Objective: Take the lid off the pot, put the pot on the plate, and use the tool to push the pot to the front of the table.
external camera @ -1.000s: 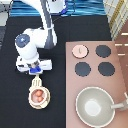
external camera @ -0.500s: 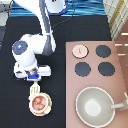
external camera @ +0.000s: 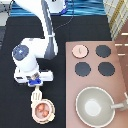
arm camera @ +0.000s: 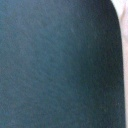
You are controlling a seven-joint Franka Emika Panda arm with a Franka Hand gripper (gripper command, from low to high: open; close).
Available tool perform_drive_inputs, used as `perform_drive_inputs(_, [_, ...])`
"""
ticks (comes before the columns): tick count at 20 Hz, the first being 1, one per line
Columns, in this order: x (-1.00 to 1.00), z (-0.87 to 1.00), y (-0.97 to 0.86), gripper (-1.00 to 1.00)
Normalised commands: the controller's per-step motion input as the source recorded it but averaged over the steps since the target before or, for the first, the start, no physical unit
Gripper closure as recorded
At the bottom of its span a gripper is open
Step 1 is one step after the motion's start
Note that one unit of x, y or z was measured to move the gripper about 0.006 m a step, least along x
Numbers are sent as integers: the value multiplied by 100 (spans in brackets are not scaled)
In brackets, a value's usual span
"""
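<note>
From above, the lid [external camera: 79, 49] lies off the pot, on the stove's [external camera: 95, 85] top-left burner, and the pot [external camera: 43, 111] — pale pink, reddish inside — sits on the plate [external camera: 35, 118] near the table's [external camera: 15, 107] bottom edge. So the pushing step seems in hand. The gripper [external camera: 35, 83] holds the tool [external camera: 36, 94], whose cream handle runs down to the pot. A large sink lies below the burners.

The wrist view shows only dark tabletop — nothing of the task.
</note>
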Motion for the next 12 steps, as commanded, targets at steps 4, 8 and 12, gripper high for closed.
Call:
perform_drive_inputs(4, [-17, 12, 49, 100])
perform_drive_inputs(8, [1, 1, 37, 100])
perform_drive_inputs(12, [86, 0, 18, 100])
